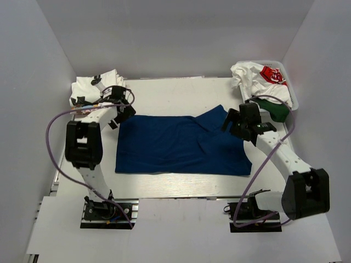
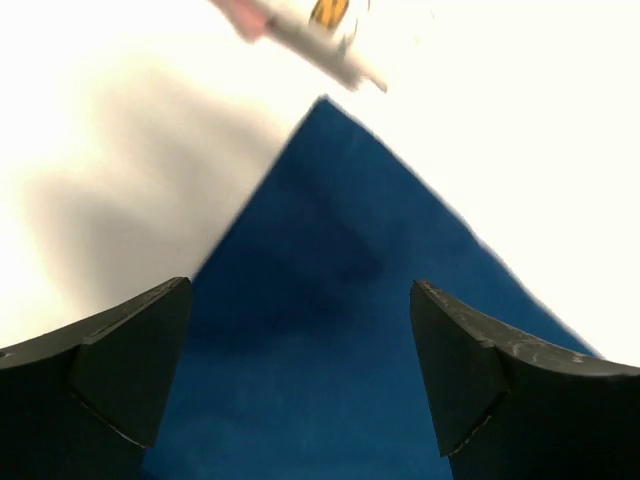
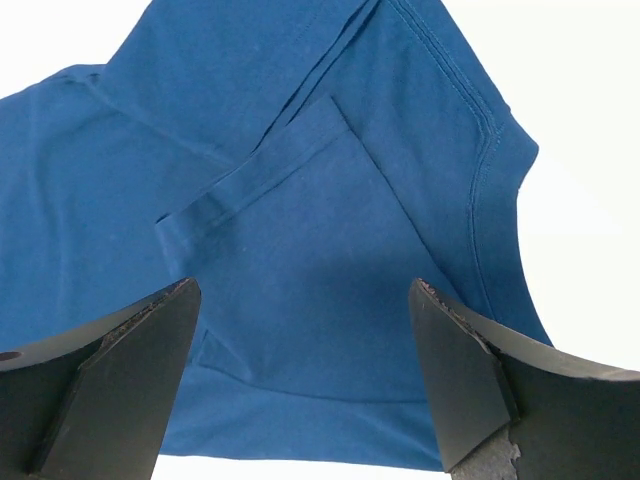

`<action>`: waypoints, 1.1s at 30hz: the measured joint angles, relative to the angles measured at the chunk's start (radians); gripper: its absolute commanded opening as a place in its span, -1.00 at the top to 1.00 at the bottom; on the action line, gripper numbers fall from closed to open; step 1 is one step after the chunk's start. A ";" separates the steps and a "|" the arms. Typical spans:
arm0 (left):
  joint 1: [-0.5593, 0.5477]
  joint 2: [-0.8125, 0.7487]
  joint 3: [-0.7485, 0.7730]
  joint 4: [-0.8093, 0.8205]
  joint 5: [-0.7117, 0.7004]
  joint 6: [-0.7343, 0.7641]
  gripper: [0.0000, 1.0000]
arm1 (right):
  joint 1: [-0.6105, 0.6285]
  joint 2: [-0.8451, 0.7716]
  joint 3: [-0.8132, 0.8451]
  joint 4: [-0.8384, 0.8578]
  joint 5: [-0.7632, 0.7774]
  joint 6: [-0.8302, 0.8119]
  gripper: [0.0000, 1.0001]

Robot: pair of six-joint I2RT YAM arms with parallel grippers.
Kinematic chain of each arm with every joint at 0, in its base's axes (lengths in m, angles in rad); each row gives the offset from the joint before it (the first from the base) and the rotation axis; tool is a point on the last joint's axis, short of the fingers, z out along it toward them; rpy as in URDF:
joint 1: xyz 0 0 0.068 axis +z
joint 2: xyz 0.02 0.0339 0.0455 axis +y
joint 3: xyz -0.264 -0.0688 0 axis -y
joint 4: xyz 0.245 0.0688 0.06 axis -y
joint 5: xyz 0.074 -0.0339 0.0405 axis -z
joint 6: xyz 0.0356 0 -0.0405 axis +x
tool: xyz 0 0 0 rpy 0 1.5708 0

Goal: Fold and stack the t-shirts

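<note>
Grey walls on three sides, with a white table [image 1: 181, 90] filling the middle of the top view. At the bottom edge, two black arm bases, each with a purple cable [image 1: 50, 134] looping up beside its arm. Just above them, in the middle of the frame, a dark blue t-shirt [image 1: 175, 145] spread flat on the table, long from left to right, with a sleeve folded in and a bit of cloth poking toward the upper right. At the shirt's upper left corner, the left gripper [image 1: 122, 116], pointing down at that corner. In the left wrist view, jaws far apart at the lower left and lower right, blue cloth between them, nothing held; too blurry to tell whether touching the cloth. At the shirt's right end, the right gripper [image 1: 229, 121], over the sleeve and neck part. In the right wrist view, jaws also far apart, the folded sleeve between them, nothing gripped. Farther back, in the upper left corner, a pile of white t-shirts [image 1: 90, 87] on the table. In the upper right corner, a white basket [image 1: 294, 98] stuffed with a red-print t-shirt [image 1: 267, 74] and a green-trim t-shirt [image 1: 277, 109] hanging over its near side.
</note>
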 measured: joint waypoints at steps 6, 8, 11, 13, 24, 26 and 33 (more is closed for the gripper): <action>0.000 0.171 0.149 -0.011 -0.060 0.013 -0.94 | 0.000 0.098 0.028 -0.003 0.003 -0.007 -0.81; 0.000 0.204 0.184 -0.008 -0.076 0.013 -0.89 | 0.000 0.122 0.034 -0.005 0.003 -0.008 -0.81; 0.000 0.229 0.196 -0.007 -0.087 0.013 -0.87 | 0.000 0.161 0.051 -0.004 0.003 -0.010 -0.81; 0.000 0.246 0.202 -0.008 -0.094 0.011 -0.77 | -0.002 0.179 0.056 -0.005 0.004 -0.011 -0.81; 0.000 0.266 0.205 0.011 -0.112 -0.005 0.74 | -0.004 0.292 0.196 -0.019 0.062 -0.013 -0.81; 0.000 0.266 0.205 0.016 -0.105 -0.005 1.00 | -0.005 0.328 0.233 -0.018 0.070 -0.009 -0.81; 0.000 0.259 0.188 0.041 -0.096 0.002 1.00 | -0.011 0.496 0.387 -0.020 0.090 -0.006 -0.81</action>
